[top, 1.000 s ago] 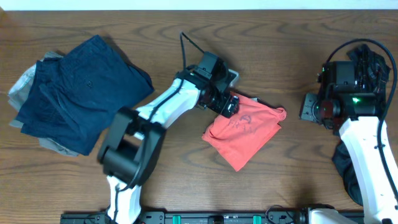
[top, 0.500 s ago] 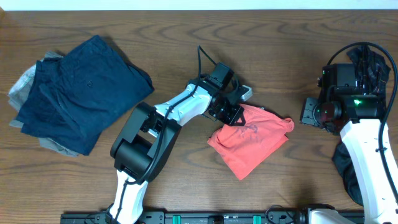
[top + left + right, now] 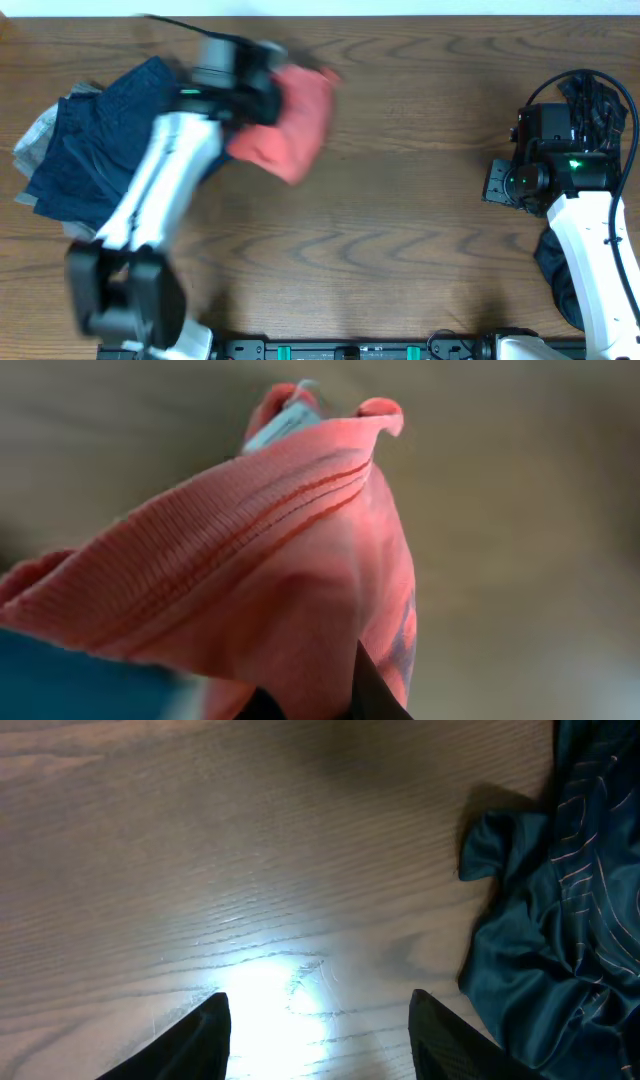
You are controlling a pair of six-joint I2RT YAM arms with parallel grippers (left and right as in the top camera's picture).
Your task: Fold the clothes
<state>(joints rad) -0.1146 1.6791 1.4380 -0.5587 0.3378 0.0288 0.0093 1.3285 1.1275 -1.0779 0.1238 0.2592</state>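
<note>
Left pincer clamped on red shirt, lifted off the surface near its far-left corner, likely headed for the stack of folded clothes; right pincer spread open, idle beside dark cloth at right edge

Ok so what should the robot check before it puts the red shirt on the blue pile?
1. Grip on the red shirt: ok. The left gripper holds it up off the table.
2. Shirt neatly folded: cannot tell. It hangs bunched, and the overhead view is blurred.
3. Shirt above the navy pile: not ok. It hangs at the pile's right edge, mostly over bare wood.
4. Right gripper out of the way: ok. It is open over the table at the far right.
5. Next garment ready: ok. A teal cloth lies crumpled beside the right arm.
</note>
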